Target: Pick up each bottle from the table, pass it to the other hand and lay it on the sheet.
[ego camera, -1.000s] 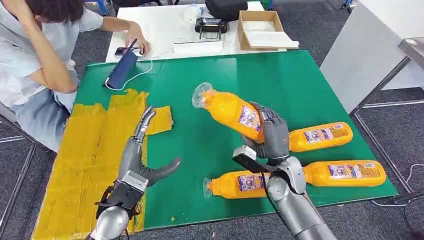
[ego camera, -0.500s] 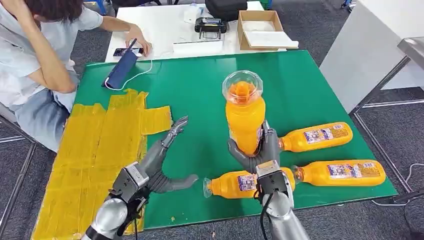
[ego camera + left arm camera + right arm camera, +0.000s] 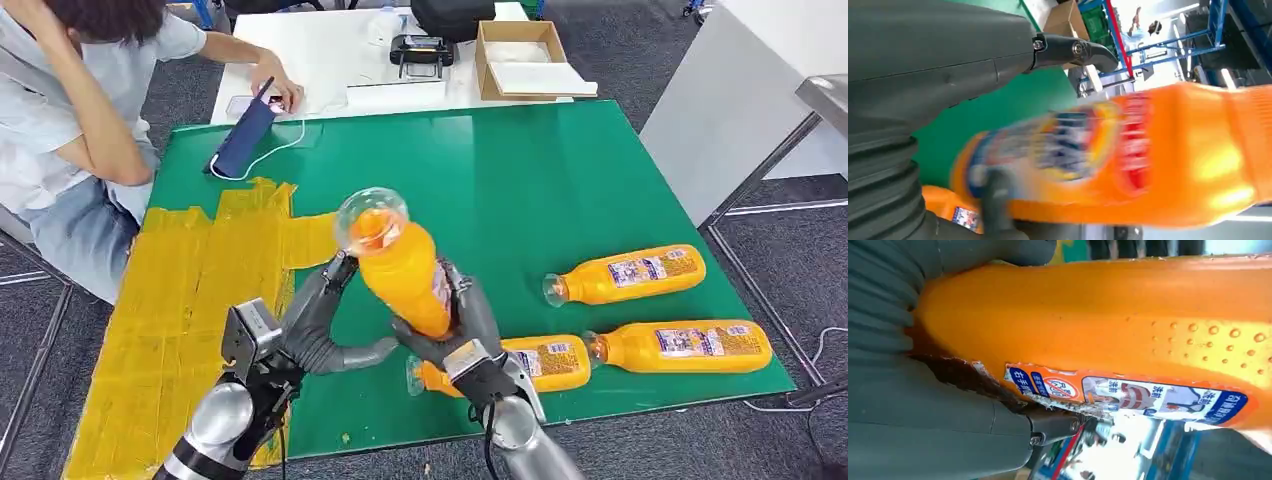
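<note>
We saw the right hand [image 3: 462,332] clamped on the orange bottle [image 3: 398,268] mid-frame over the green table [image 3: 560,170]; left hand [image 3: 318,322] spread apart, not yet touching it, yellow sheet [image 3: 190,290] left, unobstructed.

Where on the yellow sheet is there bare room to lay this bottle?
The whole yellow sheet is bare, from the blue pouch down to the table's near edge. It is crowded on the right, where three orange plastic bottles lie.
</note>
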